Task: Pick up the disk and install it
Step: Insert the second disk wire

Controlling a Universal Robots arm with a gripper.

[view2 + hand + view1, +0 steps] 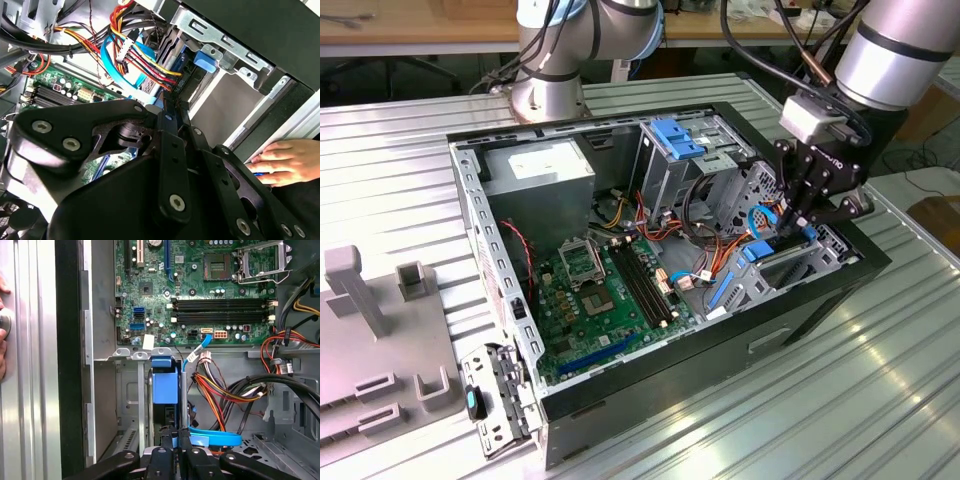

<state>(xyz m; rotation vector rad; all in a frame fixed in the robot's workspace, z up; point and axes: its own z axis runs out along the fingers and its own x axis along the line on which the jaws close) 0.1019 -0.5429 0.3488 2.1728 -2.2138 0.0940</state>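
Exterior view first: I see an open black computer case [620, 395] lying on its side on a ribbed metal table [840, 400]. My arm comes in from the exterior view's right, and my gripper [788, 222] reaches down into the drive bay area at that same side of the case. Its black fingers stand close together, pinched on the upper edge of the disk [760, 250], of which I make out only the blue carrier, standing on edge in a metal bay among loose coloured cables. A green motherboard [600, 300] covers the case floor, and a grey power supply box [538, 170] sits at the far corner. A blue bracket [675, 137] lies on top of the metal drive cage behind the gripper.

Second wrist view: black gripper linkage [150, 165] takes up the near part of the picture. The fingers meet on a thin dark edge just beyond it. Red, yellow and orange wires [145, 60] and a blue flat cable [120, 60] hang close by. A person's hand [285, 162] rests on the table beside the case.

First wrist view: I look straight down the gripper [176, 435], whose fingers are shut on the top edge of the disk [165, 385]. The blue carrier stands upright in a narrow metal slot [141, 405], beside the motherboard [200, 290].
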